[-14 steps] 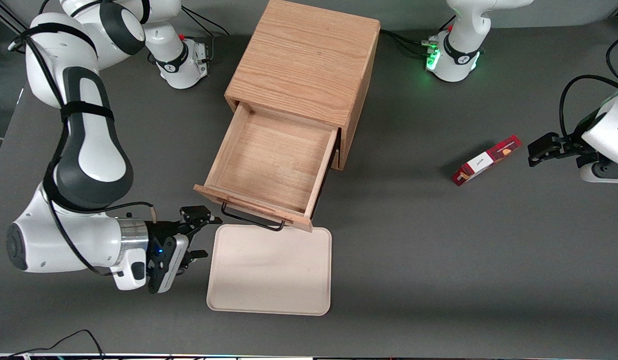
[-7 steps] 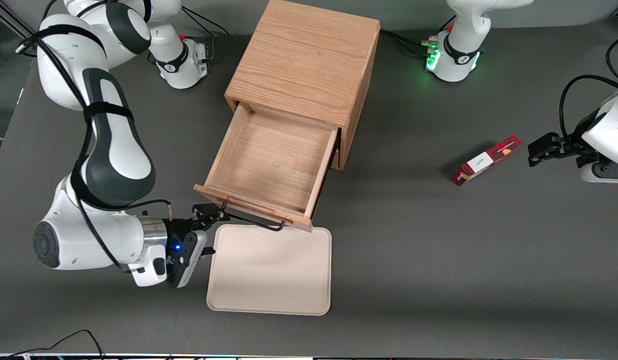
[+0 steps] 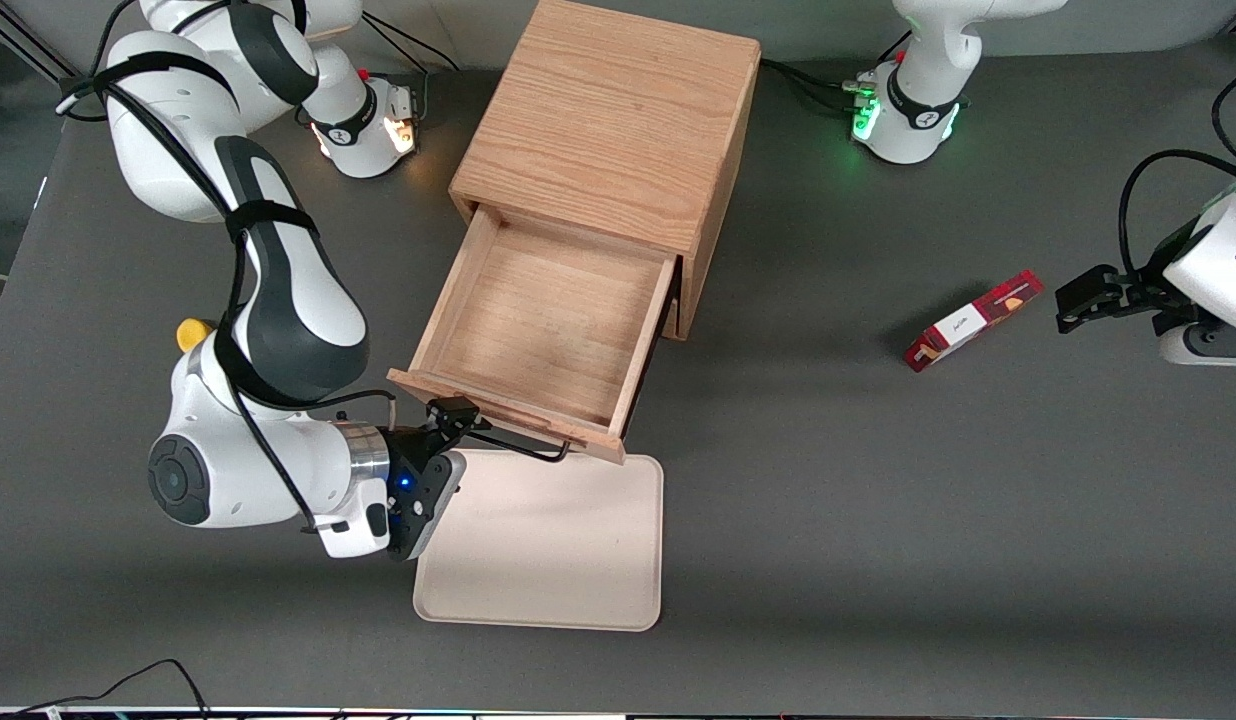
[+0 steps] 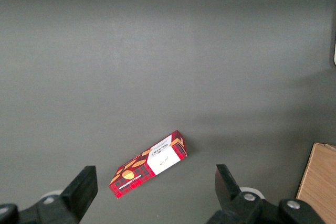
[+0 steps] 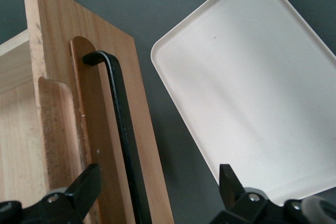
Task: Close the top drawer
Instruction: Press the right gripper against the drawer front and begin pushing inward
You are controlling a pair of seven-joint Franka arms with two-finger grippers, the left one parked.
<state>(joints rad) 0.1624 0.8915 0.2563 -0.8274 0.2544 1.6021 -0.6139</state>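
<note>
The right arm is bent low over the table, with its wrist turned sideways toward the wooden cabinet [image 3: 618,130]. The gripper [image 3: 456,418] is held right at the front of the top drawer [image 3: 543,330], by one end of the thin black handle [image 3: 513,445]. In the right wrist view the two fingers [image 5: 84,190] are spread wide, and the handle [image 5: 122,129] is seen between them. Nothing is gripped. The top drawer is pulled far out of the cabinet, and its front is just above the edge of the cream tray [image 3: 558,550]. Since one second ago, the gripper has been moved a little down and across at the drawer front. A red box [image 3: 970,320] is seen toward the parked arm's end of the table.
</note>
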